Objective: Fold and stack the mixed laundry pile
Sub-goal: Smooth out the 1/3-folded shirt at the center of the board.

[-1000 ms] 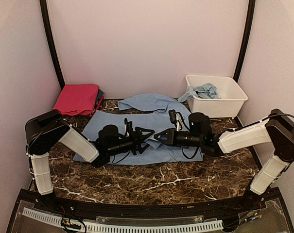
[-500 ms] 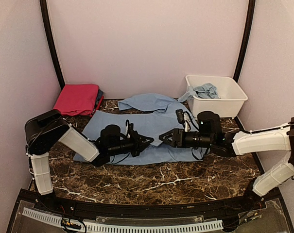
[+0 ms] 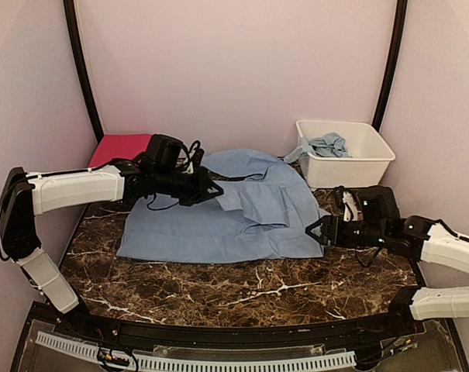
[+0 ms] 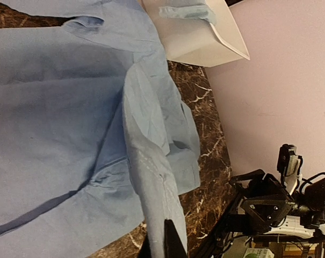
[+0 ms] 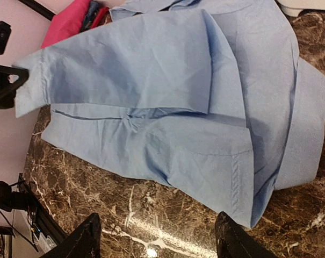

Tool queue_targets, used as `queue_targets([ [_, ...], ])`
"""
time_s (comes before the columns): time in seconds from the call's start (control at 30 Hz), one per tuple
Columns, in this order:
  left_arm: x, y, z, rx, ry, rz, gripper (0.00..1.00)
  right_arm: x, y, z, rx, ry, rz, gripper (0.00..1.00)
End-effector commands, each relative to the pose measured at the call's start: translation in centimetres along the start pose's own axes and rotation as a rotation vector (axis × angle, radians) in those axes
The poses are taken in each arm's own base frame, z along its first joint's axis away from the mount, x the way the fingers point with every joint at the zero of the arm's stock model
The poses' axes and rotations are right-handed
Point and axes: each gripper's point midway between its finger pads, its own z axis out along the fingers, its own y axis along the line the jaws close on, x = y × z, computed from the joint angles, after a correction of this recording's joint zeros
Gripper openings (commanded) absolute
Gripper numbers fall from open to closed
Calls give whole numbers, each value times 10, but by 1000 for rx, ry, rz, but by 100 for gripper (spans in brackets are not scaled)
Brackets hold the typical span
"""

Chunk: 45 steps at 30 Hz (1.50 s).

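White arm shells (image 3: 71,188), seemingly black claws (image 3: 215,191).

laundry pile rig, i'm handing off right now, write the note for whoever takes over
Left gripper: shut on a sleeve of the pale blue shirt, drawn leftward across its body.
Right gripper: open, empty, raised by the shirt's near right corner.
Shirt is spread mid-table; magenta piece lies folded at the back left; another pale blue piece sits in the white tub, draped over its rim.
Done: magenta piece folded. Left: finish folding the shirt, stack it, then the tub piece.
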Motion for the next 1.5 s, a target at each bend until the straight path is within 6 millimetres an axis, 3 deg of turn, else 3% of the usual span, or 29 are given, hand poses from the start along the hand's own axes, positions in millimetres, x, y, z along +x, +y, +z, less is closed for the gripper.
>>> queue_targets([
  [0.0,8,45,-41,-176,136,62,0,24,-29,6,114,91,-3,68],
  [0.27,-5,75,-88,-346,159,158,0,33,-39,33,146,165,-34,66],
  [0.4,-28,67,-101,-352,122,261,0,33,-35,47,114,179,-48,61],
  [0.47,-56,44,-101,-334,86,363,0,29,-30,52,90,174,-57,58],
  [0.5,-60,49,-92,-342,114,406,0,27,-28,54,80,172,-60,57],
  [0.53,-76,32,-94,-336,87,452,0,24,-25,56,72,169,-65,56],
  [0.57,-80,37,-82,-354,114,504,0,22,-24,57,69,167,-66,55],
  [0.6,-93,23,-83,-384,83,565,0,20,-24,59,70,164,-69,54],
  [0.63,-89,26,-66,-413,131,645,0,18,-24,59,76,160,-70,54],
  [0.67,-110,14,-70,-467,72,716,0,16,-27,59,83,158,-67,54],
  [0.7,-113,21,-57,-565,85,820,0,15,-28,59,84,155,-62,53],
  [0.87,-150,-8,-33,-753,-28,1182,0,7,-37,52,74,127,-35,52],
  [1.1,-210,-52,-48,-900,-311,1385,0,3,-37,53,45,120,-28,49],
  [1.2,-222,-69,-45,-897,-400,1482,0,-3,-31,57,18,112,-30,46],
  [1.33,-227,-71,-34,-931,-456,1583,0,-9,-24,63,-7,112,-34,43],
  [1.43,-219,-66,-24,-948,-448,1639,0,-11,-23,66,-11,112,-33,43],
  [1.47,-217,-73,-26,-949,-469,1661,0,-12,-23,66,-11,112,-34,42],
])
